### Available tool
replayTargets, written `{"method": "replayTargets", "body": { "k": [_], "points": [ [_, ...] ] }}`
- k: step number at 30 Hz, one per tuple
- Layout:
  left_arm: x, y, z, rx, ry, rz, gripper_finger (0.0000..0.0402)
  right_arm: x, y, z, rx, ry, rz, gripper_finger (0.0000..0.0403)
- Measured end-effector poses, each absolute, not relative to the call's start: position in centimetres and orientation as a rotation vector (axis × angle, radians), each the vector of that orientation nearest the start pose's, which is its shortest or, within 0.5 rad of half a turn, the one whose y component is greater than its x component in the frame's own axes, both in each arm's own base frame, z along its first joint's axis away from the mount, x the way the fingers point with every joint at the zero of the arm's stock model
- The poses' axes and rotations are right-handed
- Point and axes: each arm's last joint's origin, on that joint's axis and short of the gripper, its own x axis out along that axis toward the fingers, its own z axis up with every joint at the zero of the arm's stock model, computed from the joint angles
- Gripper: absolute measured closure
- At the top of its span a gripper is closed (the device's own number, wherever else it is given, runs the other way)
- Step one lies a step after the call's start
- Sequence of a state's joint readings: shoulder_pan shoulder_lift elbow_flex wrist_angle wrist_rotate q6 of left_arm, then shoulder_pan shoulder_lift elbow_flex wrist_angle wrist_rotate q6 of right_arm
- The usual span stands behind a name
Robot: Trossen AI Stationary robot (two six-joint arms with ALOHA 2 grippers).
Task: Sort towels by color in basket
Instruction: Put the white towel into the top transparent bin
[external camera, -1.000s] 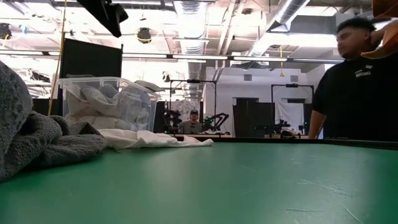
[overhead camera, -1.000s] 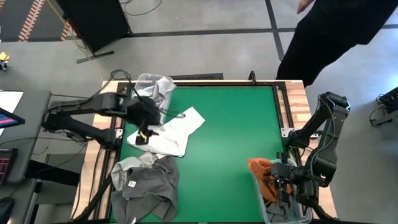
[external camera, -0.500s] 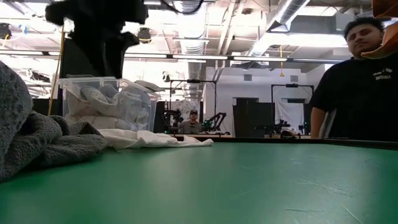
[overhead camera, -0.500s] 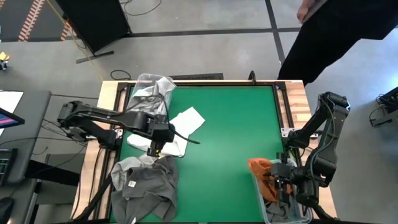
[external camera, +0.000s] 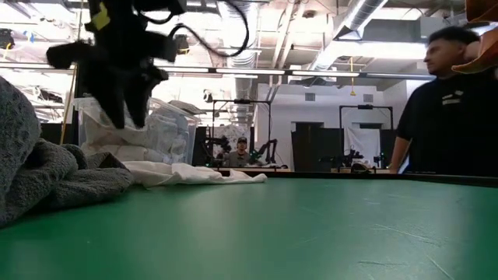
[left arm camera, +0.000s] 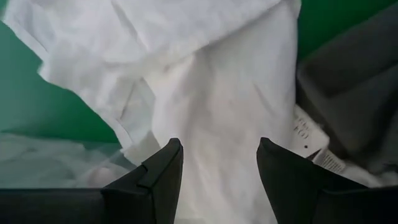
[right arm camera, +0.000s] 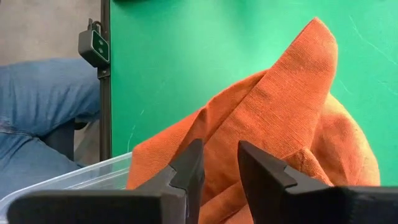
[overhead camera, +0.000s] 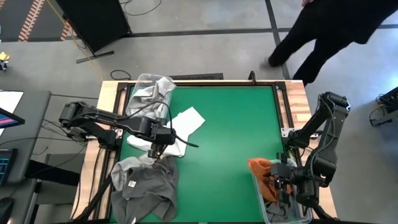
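meanwhile the left gripper (overhead camera: 157, 149) hangs over the white towel (overhead camera: 177, 127) spread on the green table (overhead camera: 224, 137), its two dark fingers (left arm camera: 152, 180) standing apart with bare white cloth showing between them and nothing held. just past its fingertips, on the near side, lies the heap of dark grey towels (overhead camera: 144, 185), one carrying a small white label; in the left wrist view that grey cloth (left arm camera: 354, 93) sits just beside the white one (left arm camera: 205, 81), touching it. behind this gripper, at the table's far left corner, a clear basket (overhead camera: 149, 90) holds pale grey and white cloth, some of it draped over the rim. in the low view the same gripper (external camera: 117, 74) shows as a dark shape in front of that basket (external camera: 167, 128), with the white towel (external camera: 194, 173) flat on the table below and beyond it. the right gripper (overhead camera: 283, 183) waits at the near right corner, over a second clear basket (overhead camera: 298, 214); its fingers (right arm camera: 186, 174) stand a narrow way apart, and whether they pinch anything cannot be told. right in front of them the rust orange towel (right arm camera: 280, 124) hangs partly over the basket's rim (right arm camera: 81, 177) onto the green surface. a person (overhead camera: 329, 31) in dark clothes stands beyond the table's far right corner.
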State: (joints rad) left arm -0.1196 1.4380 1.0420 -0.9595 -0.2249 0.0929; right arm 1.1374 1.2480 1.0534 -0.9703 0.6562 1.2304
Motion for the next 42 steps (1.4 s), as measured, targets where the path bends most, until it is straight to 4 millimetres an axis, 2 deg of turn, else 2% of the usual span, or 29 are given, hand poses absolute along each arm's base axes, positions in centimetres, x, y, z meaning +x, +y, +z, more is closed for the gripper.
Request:
{"method": "replayTargets", "body": {
  "k": [6,10,16,21,28,35,42],
  "points": [
    [25.0,-1.9,21.2,0.334,1.340,0.047,0.0206,11.0,19.6,28.2,0.243,0.815,-0.073,0.0275],
    [25.2,-1.2,20.7,0.327,1.305,0.084,0.0201,11.0,19.6,28.2,0.244,0.814,-0.072,0.0275],
    [25.1,-0.2,20.0,0.295,1.300,0.081,0.0170,11.0,19.7,28.2,0.249,0.813,-0.069,0.0275],
    [25.2,-0.1,19.8,0.243,1.292,0.029,0.0145,11.0,19.6,28.2,0.242,0.813,-0.067,0.0275],
    [25.3,-2.2,20.2,0.285,1.272,0.012,0.0142,11.0,19.6,28.2,0.240,0.813,-0.067,0.0275],
    [25.7,-4.7,22.0,0.349,1.227,0.013,0.0144,11.0,19.6,28.2,0.236,0.814,-0.066,0.0275],
    [25.4,-5.5,21.6,0.426,1.239,-0.044,0.0144,11.1,19.6,28.2,0.233,0.811,-0.066,0.0275]
  ]
}}
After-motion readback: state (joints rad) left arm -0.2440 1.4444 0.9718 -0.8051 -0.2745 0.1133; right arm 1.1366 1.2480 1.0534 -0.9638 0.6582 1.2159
